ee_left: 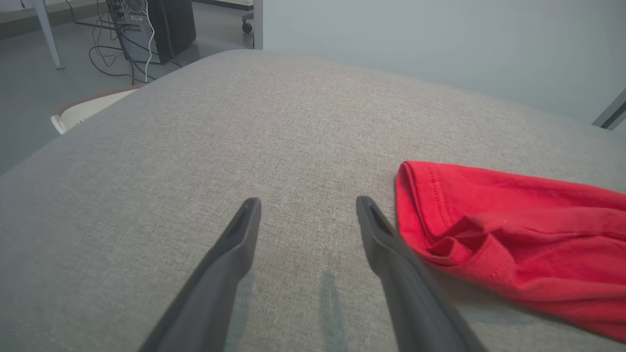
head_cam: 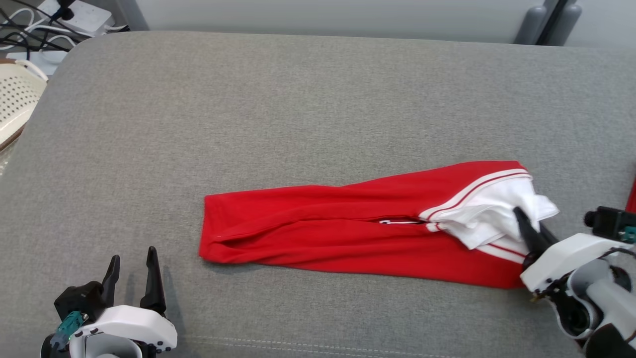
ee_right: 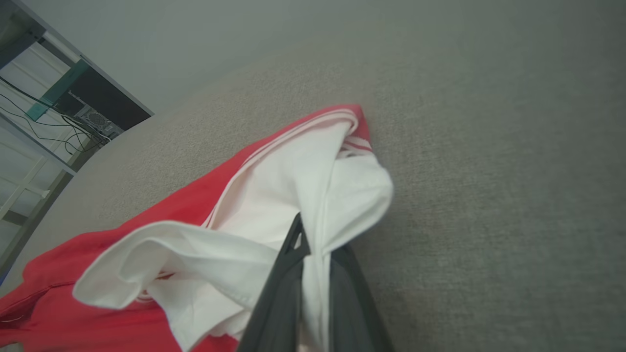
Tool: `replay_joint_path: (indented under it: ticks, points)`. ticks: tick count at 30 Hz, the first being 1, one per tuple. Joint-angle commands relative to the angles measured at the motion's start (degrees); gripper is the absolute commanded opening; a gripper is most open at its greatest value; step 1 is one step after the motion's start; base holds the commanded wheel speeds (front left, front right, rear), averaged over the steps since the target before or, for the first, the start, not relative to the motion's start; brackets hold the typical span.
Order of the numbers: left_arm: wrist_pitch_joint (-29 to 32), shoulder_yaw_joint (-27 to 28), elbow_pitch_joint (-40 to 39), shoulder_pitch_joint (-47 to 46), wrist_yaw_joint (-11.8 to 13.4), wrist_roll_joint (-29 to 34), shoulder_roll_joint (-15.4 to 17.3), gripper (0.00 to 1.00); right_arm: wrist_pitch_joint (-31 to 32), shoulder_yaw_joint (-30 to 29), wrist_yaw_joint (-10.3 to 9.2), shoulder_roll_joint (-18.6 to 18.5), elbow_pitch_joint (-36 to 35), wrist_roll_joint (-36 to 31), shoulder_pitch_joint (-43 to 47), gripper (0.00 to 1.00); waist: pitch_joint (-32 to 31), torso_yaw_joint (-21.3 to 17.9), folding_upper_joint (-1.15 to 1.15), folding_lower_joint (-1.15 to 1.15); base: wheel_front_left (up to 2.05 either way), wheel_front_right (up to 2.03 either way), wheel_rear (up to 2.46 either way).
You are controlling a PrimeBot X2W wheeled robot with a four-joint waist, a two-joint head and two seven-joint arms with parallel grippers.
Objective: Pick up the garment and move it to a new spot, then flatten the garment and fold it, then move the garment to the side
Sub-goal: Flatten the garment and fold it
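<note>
1. presently the red garment [head_cam: 348,226] lies on the grey cushion [head_cam: 298,99], right of centre in the head view, gathered lengthwise into a long narrow band running left to right.
2. its left end is a red stitched hem, doubled over on itself; its right end shows white cloth with red-and-white striped edging, bunched and loosely turned back.
3. the right gripper [ee_right: 315,244] is at that white end, clenched on it: in the right wrist view a fold of white cloth is pinched between the two dark fingers, which stand almost together.
4. whether the pinched fold is lifted off the cushion, i cannot tell; the rest of the garment lies flat on it.
5. the left gripper [head_cam: 133,256] is at the lower left of the head view, released, its fingers spread wide with nothing between them.
6. in the left wrist view one of its fingers is just beside the red hem end, without a clear touch, and both cast shadows on the cushion.
7. a white perforated basket [head_cam: 17,97] stands beyond the cushion's left edge, and a white power strip [head_cam: 79,15] with dark cables lies past the far left corner.
</note>
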Motion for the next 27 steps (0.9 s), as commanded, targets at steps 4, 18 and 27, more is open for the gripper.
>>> replay_joint_path:
  ticks: [4,18,27]
  points:
    - [-0.3,1.1,-0.3,-1.1,-0.2,-1.4,1.1,1.0,-0.4,-2.7,-0.01,-3.2,-0.3,-2.1,-0.5,0.0,-0.2,-1.4,0.0,0.0,0.0,0.0,0.0]
    - [-0.3,-3.1,3.3,-1.2,-1.1,-3.6,1.1,1.0,1.0,3.2,-0.01,-3.5,-16.6,-10.1,-5.1,0.0,-0.8,-2.8,0.0,0.0,0.0,0.0,0.0]
    - [-0.3,-9.4,5.5,-2.1,-1.6,-5.6,1.1,1.0,8.3,17.2,-0.01,2.6,-23.3,-11.9,-12.7,0.0,-0.6,1.8,0.0,0.0,0.0,0.0,0.0]
